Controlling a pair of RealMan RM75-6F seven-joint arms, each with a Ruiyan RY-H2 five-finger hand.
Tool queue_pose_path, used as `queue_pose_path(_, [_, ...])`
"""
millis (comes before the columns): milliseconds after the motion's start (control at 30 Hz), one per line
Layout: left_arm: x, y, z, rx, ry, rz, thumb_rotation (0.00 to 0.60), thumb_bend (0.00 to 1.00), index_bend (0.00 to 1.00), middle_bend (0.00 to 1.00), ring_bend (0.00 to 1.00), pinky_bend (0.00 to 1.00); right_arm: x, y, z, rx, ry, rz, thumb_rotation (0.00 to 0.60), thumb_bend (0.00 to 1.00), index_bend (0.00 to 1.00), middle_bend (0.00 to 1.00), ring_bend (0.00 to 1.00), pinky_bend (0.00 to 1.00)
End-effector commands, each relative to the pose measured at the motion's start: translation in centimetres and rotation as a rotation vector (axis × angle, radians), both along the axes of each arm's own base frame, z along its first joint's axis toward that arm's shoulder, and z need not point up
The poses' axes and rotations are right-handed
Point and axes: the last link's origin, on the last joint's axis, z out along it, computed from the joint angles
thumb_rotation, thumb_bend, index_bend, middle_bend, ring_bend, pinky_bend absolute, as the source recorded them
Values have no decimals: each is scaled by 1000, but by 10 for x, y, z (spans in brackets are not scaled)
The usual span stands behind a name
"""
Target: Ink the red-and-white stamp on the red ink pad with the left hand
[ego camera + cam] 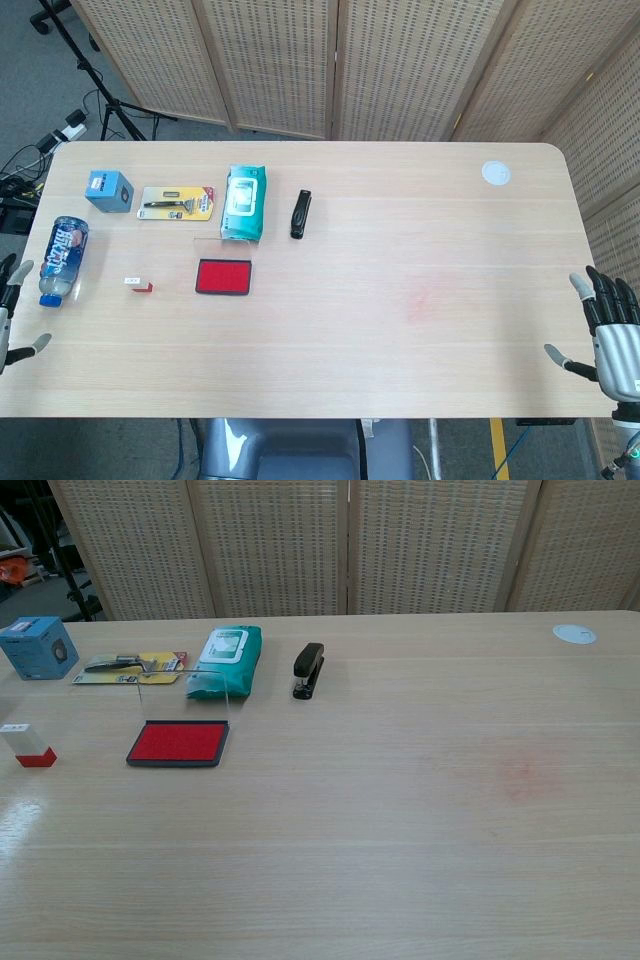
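Observation:
The small red-and-white stamp (138, 285) (29, 745) lies on the table, left of the red ink pad (223, 277) (178, 743), which sits open with its clear lid behind it. My left hand (10, 312) hangs at the table's left edge, fingers spread and empty, well left of the stamp. At the table's right edge my right hand (610, 338) is also spread and holds nothing. Neither hand shows in the chest view.
A water bottle (62, 260) lies near the left hand. Behind the pad are a blue box (108, 190), a packaged razor (176, 203), a teal wipes pack (243, 203) and a black stapler (301, 213). A white disc (495, 173) sits far right.

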Motion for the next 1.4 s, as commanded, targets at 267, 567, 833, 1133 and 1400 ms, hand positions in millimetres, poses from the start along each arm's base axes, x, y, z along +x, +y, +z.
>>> queue_pose_path(267, [0, -1, 0, -2, -4, 3, 600, 94, 0, 0, 0, 0, 0, 0, 0, 4, -5, 4, 600, 0, 0, 0, 0, 0])
queue_pose_path(567, [2, 3, -1, 15, -35, -26, 600, 98, 0, 518, 565, 374, 0, -1, -2, 10, -7, 2, 600, 0, 0, 0, 0, 0])
queue_pose_path(833, [-7, 25, -23, -31, -78, -31, 600, 156, 52, 908, 974, 947, 0, -1, 1, 5, -27, -2, 600, 0, 0, 0, 0, 0])
queue_pose_path(1133, [-9, 75, -49, -245, -150, 44, 600, 178, 253, 911, 976, 949, -5, -7, 0, 18, -35, -25, 600, 0, 0, 0, 0, 0])
queue_pose_path(1400, [-6, 114, -55, -318, -123, 106, 600, 173, 354, 911, 976, 949, -7, -10, -2, 26, -34, -43, 600, 0, 0, 0, 0, 0])
